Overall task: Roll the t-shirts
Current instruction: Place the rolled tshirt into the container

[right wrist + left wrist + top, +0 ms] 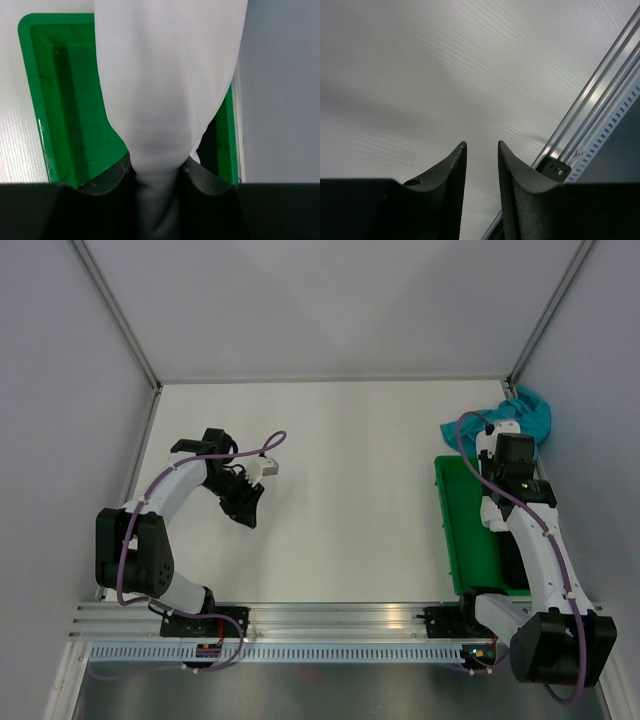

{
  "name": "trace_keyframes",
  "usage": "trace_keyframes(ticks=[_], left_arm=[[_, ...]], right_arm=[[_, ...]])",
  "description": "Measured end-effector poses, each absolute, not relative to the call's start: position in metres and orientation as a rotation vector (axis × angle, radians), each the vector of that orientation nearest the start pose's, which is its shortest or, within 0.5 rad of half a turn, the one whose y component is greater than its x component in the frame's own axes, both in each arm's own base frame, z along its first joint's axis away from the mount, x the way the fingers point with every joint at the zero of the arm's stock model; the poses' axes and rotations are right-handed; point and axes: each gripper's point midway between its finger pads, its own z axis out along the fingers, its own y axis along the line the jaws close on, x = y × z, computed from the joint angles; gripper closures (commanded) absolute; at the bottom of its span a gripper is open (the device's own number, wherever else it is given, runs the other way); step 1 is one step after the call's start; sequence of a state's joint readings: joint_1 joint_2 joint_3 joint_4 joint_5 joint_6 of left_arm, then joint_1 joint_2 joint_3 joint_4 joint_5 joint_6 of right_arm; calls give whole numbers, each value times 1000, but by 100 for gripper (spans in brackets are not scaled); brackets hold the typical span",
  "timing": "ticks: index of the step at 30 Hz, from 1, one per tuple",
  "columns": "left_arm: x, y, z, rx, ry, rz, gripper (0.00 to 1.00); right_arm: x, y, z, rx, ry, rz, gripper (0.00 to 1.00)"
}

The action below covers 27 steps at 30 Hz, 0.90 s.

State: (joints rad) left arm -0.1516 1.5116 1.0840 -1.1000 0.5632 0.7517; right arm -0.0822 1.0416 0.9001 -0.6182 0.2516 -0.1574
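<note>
My right gripper (pixel 157 167) is shut on the white t-shirt (pixel 167 75), which hangs bunched from its jaws over the green crate (pixel 55 100). In the top view this gripper (pixel 496 515) is above the crate (pixel 460 530) at the right, and the arm hides most of the white cloth. The teal-blue t-shirt (pixel 527 415) lies crumpled at the far right corner, behind the crate. My left gripper (pixel 247 512) is open and empty over bare table on the left; its fingers (pixel 455 165) stand apart with nothing between them.
The near aluminium rail (pixel 330 620) runs along the table's front edge and shows at the right of the left wrist view (pixel 600 100). Grey walls (pixel 60 390) enclose the white table (pixel 340 490) on three sides.
</note>
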Motion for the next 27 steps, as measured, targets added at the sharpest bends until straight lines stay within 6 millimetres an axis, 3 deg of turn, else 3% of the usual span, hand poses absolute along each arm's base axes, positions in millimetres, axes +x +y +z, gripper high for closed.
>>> trace_keyframes(ticks=[4,10,17,20,24,27], left_arm=[[220,-105,92,1253,2534,-775,63],[221,-107,93,1251,2522,-782,63],[223,-109,95,1249,2510,-789,63],[226,-111,98,1248,2493,-792,63],[229,-112,100,1247,2481,-792,63],[229,-112,100,1247,2480,-791,63]], right_arm=[[280,-65,145,-13,2403,-355,100],[282,-47,92,-89,2592,-220,99],[279,-32,61,-189,2708,-121,92],[276,-27,52,-223,2752,-85,83],[272,-19,46,-270,2794,-30,46],[272,-13,48,-290,2799,1,36]])
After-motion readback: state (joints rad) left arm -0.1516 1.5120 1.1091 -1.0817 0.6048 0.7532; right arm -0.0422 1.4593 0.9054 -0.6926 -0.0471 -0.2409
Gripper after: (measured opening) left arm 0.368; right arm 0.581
